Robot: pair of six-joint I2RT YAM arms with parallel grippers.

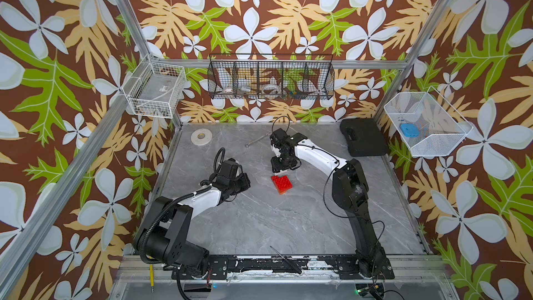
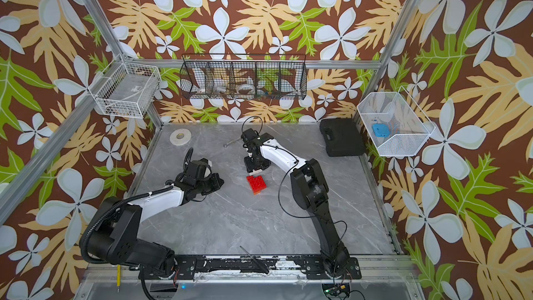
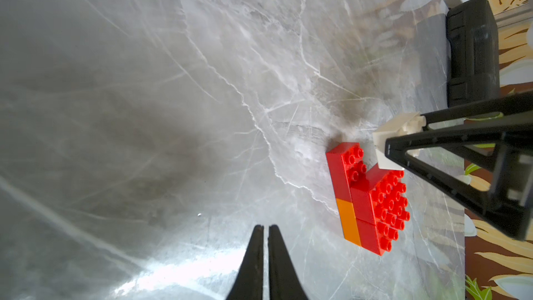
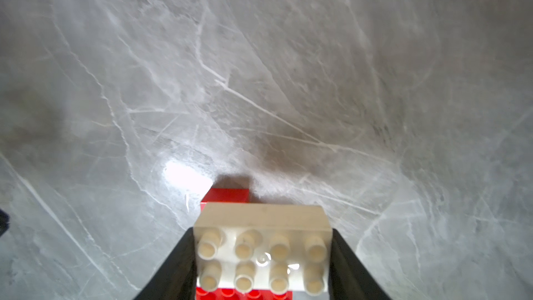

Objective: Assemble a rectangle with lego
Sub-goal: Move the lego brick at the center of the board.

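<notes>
The lego stack lies mid-table. It is red on top with an orange brick in its lower layer. At its far end the studs of a lower red brick are bare. My right gripper is shut on the white brick. It holds that brick just over the bare end, and I cannot tell whether they touch. The white brick hides most of the red stack in the right wrist view. My left gripper is shut and empty, low over the table to the left of the stack.
A black case lies at the back right. At the back are a tape roll and a wrench. A thin black tool lies at the front edge. Wire baskets hang on the walls.
</notes>
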